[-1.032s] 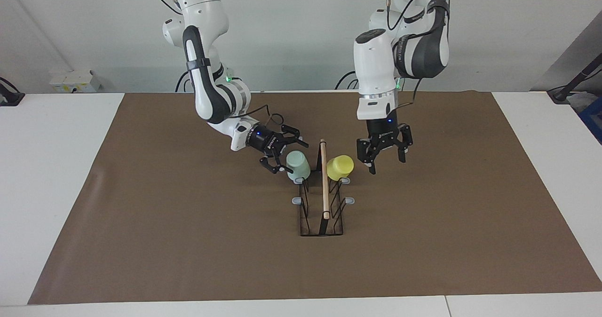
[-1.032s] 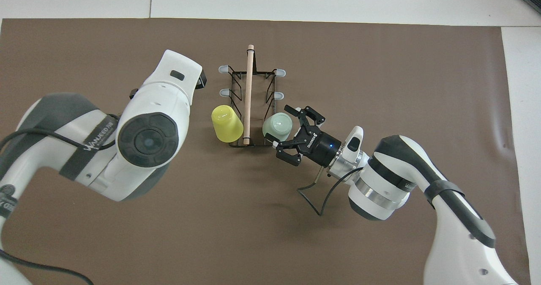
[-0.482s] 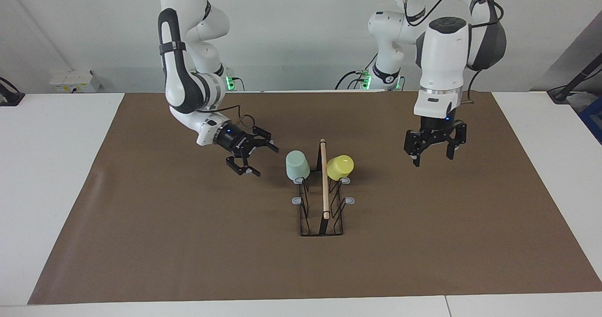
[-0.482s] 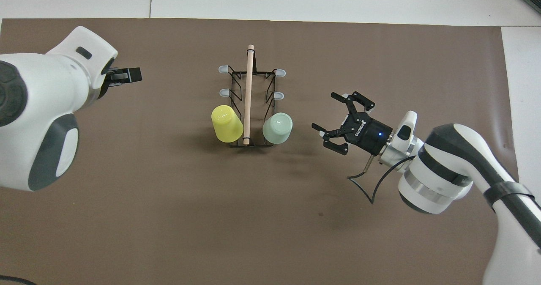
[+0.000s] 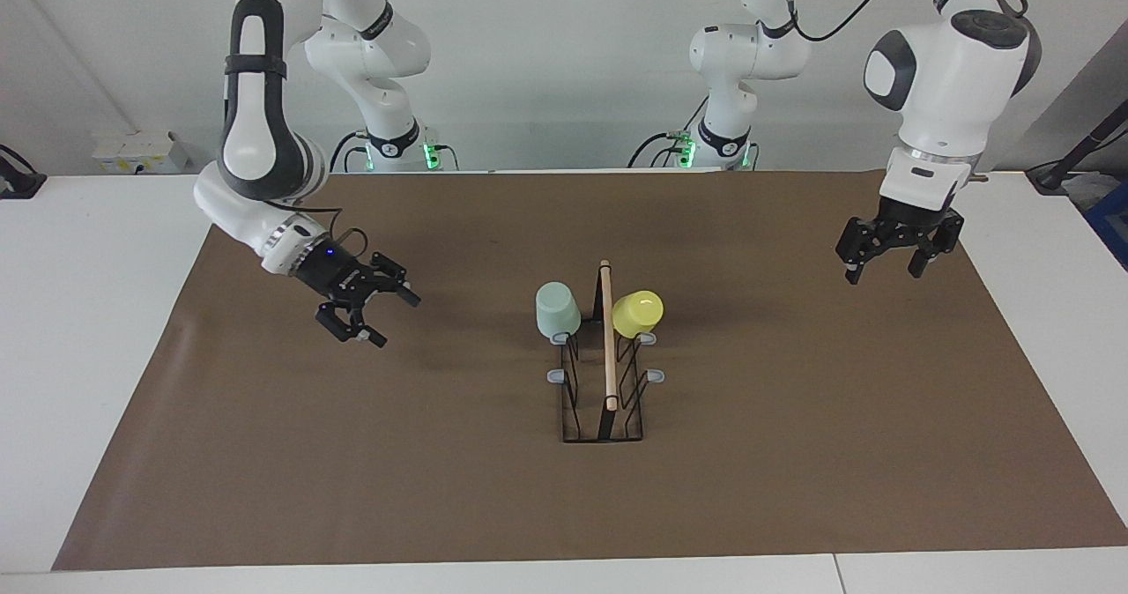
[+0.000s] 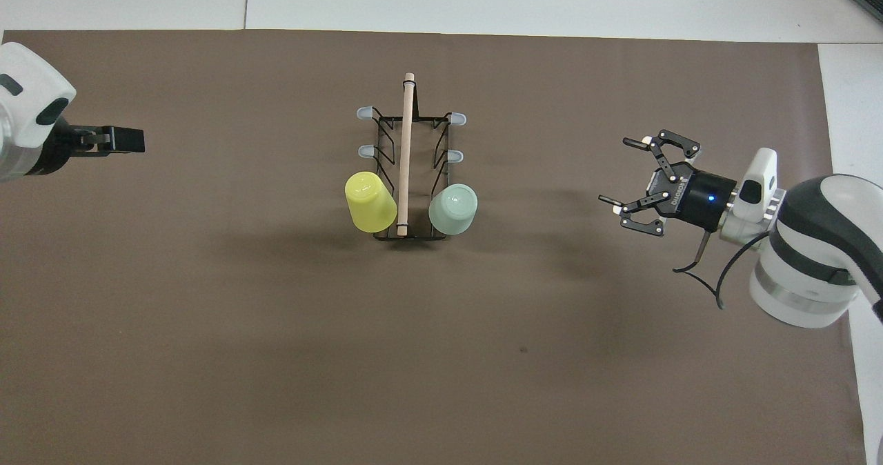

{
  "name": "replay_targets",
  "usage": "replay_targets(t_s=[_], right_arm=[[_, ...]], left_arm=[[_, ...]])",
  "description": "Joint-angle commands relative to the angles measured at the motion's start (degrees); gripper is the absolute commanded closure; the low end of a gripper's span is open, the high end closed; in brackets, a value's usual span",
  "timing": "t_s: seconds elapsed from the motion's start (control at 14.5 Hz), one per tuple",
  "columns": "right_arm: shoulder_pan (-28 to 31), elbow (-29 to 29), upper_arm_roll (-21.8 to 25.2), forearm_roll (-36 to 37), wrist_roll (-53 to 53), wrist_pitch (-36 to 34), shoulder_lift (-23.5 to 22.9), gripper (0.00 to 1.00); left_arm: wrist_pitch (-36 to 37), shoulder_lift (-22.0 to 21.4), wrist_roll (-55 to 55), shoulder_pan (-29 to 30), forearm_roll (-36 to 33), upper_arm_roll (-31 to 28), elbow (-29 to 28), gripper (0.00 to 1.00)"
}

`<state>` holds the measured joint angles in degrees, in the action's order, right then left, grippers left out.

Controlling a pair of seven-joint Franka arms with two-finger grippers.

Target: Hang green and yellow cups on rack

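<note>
The black wire rack (image 5: 608,347) (image 6: 405,147) with its wooden rod stands mid-table. The pale green cup (image 5: 557,309) (image 6: 453,208) hangs upside down on a prong at the rack's end nearest the robots, on the right arm's side. The yellow cup (image 5: 637,312) (image 6: 370,201) hangs tilted on the matching prong on the left arm's side. My right gripper (image 5: 397,321) (image 6: 617,172) is open and empty over the mat, well clear of the green cup. My left gripper (image 5: 884,275) (image 6: 131,139) hangs open and empty over the mat's edge at the left arm's end.
A brown mat (image 5: 352,453) covers most of the white table (image 5: 88,312). Several grey-tipped prongs (image 5: 555,374) (image 6: 364,113) on the rack carry nothing. A small white box (image 5: 141,152) sits at the table's corner near the right arm's base.
Both open grippers have drawn away from the cups, each toward its own arm's end of the table. The cups stay on the rack, unmoved.
</note>
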<state>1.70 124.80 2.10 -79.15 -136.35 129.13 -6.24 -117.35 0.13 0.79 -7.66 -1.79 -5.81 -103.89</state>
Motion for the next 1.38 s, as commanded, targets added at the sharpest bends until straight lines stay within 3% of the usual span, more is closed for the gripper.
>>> replay_targets(t_s=[0.0,0.14,0.41,0.76,0.96,1.1,1.31], right_arm=[[3.57,-3.23,-0.61,11.17,3.98,0.94,-1.75,0.00],[4.37,-6.05,-0.43,20.48,6.96,3.91,-2.54,0.00],[3.67,-6.94,-0.43,40.09,19.77,16.91,-2.37,0.00],[3.14,-6.94,-0.52,55.03,34.90,21.33,-2.46,0.00],[1.73,-7.28,-0.43,69.78,49.38,21.16,-2.11,0.00],[0.86,-8.16,-0.43,80.33,59.84,19.76,-1.58,0.00],[-1.60,-8.52,-0.52,90.46,77.41,15.90,0.00,0.00]], left_arm=[[7.99,0.05,-5.43,1.59,3.45,0.27,4.38,0.00],[12.83,-0.30,-9.21,1.77,3.46,0.01,5.62,0.00],[19.87,-3.29,-11.96,1.42,3.37,0.45,6.06,0.00],[24.36,-3.56,-11.87,2.03,2.76,2.20,8.08,0.00],[26.64,-3.12,-11.87,8.87,2.76,10.18,10.28,0.00],[27.35,-2.85,-11.87,8.37,2.67,10.38,10.46,0.00],[28.76,-2.24,-11.87,6.35,2.76,9.16,12.39,0.00]])
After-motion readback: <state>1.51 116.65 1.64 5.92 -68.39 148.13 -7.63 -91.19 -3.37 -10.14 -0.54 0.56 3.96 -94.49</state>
